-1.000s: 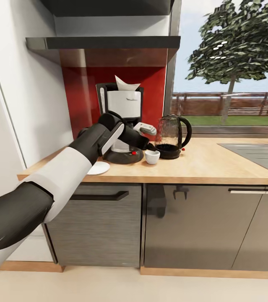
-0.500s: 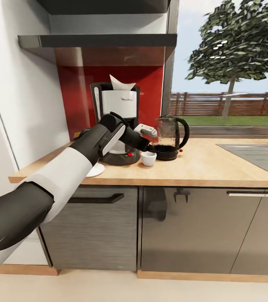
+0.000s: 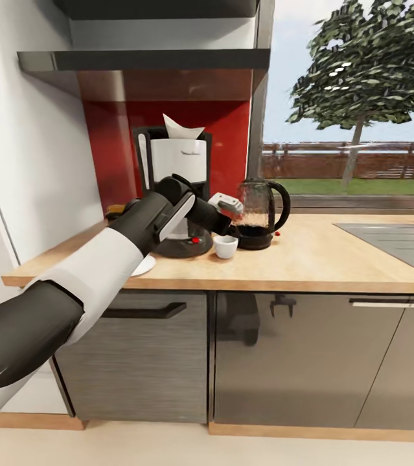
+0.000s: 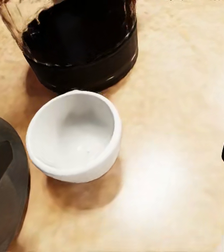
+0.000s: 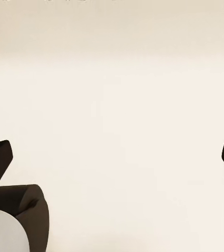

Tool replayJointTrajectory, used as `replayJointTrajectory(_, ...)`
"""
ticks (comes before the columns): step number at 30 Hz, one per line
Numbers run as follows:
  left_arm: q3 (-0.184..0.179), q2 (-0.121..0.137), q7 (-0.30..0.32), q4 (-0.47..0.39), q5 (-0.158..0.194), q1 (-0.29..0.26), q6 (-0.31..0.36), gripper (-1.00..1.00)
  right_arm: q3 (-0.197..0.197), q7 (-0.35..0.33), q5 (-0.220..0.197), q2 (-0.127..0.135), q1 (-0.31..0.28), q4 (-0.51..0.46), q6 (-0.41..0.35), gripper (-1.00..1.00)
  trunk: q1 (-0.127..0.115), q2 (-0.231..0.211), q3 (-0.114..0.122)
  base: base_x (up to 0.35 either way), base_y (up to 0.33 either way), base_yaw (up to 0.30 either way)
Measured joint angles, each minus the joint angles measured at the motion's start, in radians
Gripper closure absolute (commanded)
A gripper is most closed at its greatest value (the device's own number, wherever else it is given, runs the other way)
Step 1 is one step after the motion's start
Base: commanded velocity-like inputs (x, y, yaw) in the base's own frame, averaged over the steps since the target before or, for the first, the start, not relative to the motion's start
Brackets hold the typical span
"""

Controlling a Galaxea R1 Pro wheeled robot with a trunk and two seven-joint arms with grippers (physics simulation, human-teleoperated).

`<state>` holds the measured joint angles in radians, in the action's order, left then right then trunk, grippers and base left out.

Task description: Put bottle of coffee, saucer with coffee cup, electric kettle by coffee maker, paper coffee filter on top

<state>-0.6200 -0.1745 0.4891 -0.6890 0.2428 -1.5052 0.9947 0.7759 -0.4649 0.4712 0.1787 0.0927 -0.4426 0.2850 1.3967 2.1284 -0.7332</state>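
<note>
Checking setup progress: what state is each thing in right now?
Coffee maker: upright on the countertop.
Paper filter: on top of the maker.
Coffee cup: upright, empty, on the bare counter.
Saucer: bare.
Kettle: upright.
Left claw: above the cup.

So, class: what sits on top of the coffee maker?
A white paper filter pokes up from the coffee maker. Its lower part sinks into the top, hidden; the left arm covers the machine's lower front.
</note>
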Motion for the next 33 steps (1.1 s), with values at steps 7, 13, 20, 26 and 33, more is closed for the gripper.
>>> replayJointTrajectory(7, -0.008, 0.0, 0.0, 0.0, 0.0, 0.0, 0.0, -1.0, 0.0, 0.0, 0.0, 0.0, 0.0, 0.0, 0.0, -1.0, 0.0, 0.0, 0.0, 0.04, -0.055, 0.0)
replayJointTrajectory(13, -0.009, 0.0, 0.0, 0.0, 0.0, 0.0, 0.0, -1.0, 0.0, 0.0, 0.0, 0.0, 0.0, 0.0, 0.0, -1.0, 0.0, 0.0, 0.0, 0.111, -0.103, 0.0)
replayJointTrajectory(20, -0.021, 0.0, 0.0, 0.001, -0.001, 0.0, 0.0, -1.0, 0.0, 0.0, 0.0, 0.0, 0.0, 0.0, 0.0, -1.0, 0.0, 0.0, 0.0, 0.018, -0.016, 0.0)
replayJointTrajectory(26, -0.098, 0.0, 0.0, 0.001, -0.001, 0.0, 0.0, -1.0, 0.0, 0.0, 0.0, 0.0, 0.0, 0.0, 0.0, -1.0, 0.0, 0.0, 0.0, 0.001, -0.001, 0.0)
replayJointTrajectory(33, -0.122, 0.0, 0.0, 0.002, 0.0, 0.0, 0.0, -1.0, 0.0, 0.0, 0.0, 0.0, 0.0, 0.0, 0.0, -1.0, 0.0, 0.0, 0.0, 0.0, 0.0, 0.0)
